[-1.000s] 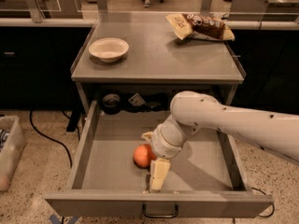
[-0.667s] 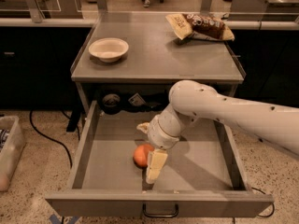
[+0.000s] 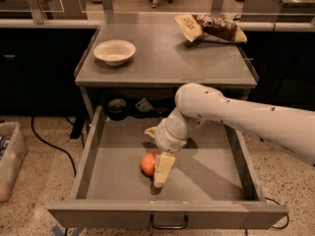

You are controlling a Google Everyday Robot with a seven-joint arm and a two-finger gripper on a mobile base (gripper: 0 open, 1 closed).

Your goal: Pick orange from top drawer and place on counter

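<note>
The orange [image 3: 146, 164] lies on the floor of the open top drawer [image 3: 211, 178], left of the middle and toward the front. My gripper [image 3: 159, 173] reaches down into the drawer from the right on a white arm [image 3: 231, 114]. It sits right against the orange's right side and covers part of it. The drawer's dark pull handle [image 3: 169, 224] shows on the front. The grey counter [image 3: 167, 60] is directly above and behind the drawer.
A white bowl [image 3: 114, 51] stands at the counter's left. A chip bag [image 3: 209, 28] lies at its back right. Dark objects [image 3: 118, 107] sit in the shadow behind the drawer. A clear plastic bin [image 3: 7, 156] stands on the floor at the left.
My gripper has moved left and a little back in the drawer, from beside and in front of the orange to right against it. The orange has not moved.
</note>
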